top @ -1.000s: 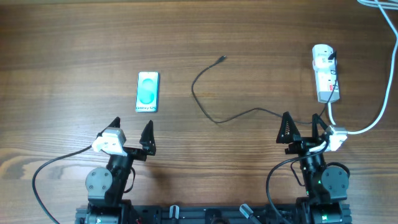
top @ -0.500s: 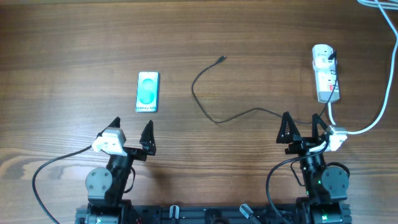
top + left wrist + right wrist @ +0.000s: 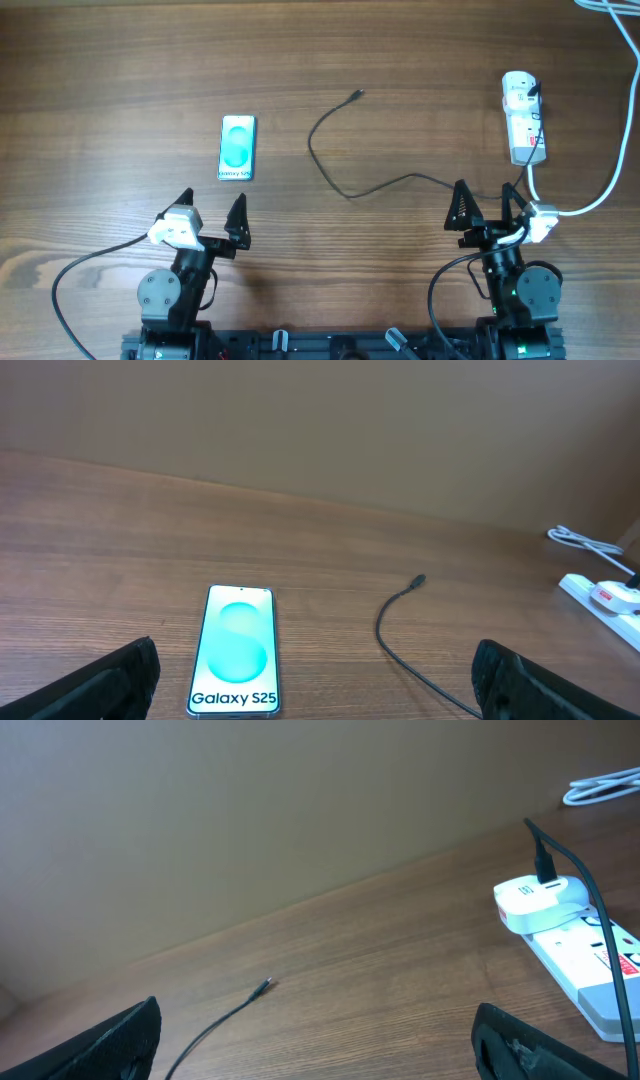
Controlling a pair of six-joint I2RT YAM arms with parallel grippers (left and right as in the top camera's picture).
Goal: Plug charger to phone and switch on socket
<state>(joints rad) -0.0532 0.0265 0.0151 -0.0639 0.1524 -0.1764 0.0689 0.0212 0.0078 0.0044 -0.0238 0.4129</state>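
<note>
The phone (image 3: pixel 237 147) lies flat on the wooden table at the left, screen up; in the left wrist view (image 3: pixel 235 650) it reads "Galaxy S25". The charger cable (image 3: pixel 345 185) curves across the middle, its plug tip (image 3: pixel 357 95) free on the table; the tip also shows in the left wrist view (image 3: pixel 417 580) and the right wrist view (image 3: pixel 262 987). The white socket strip (image 3: pixel 524 130) lies at the far right, with a white adapter (image 3: pixel 540 900) plugged in. My left gripper (image 3: pixel 211 217) is open and empty, short of the phone. My right gripper (image 3: pixel 486 207) is open and empty, below the socket.
A thick white cord (image 3: pixel 610 190) runs from the socket down and round the right edge of the table, past my right arm. More white cord lies at the far right corner (image 3: pixel 605 788). A brown wall stands behind the table.
</note>
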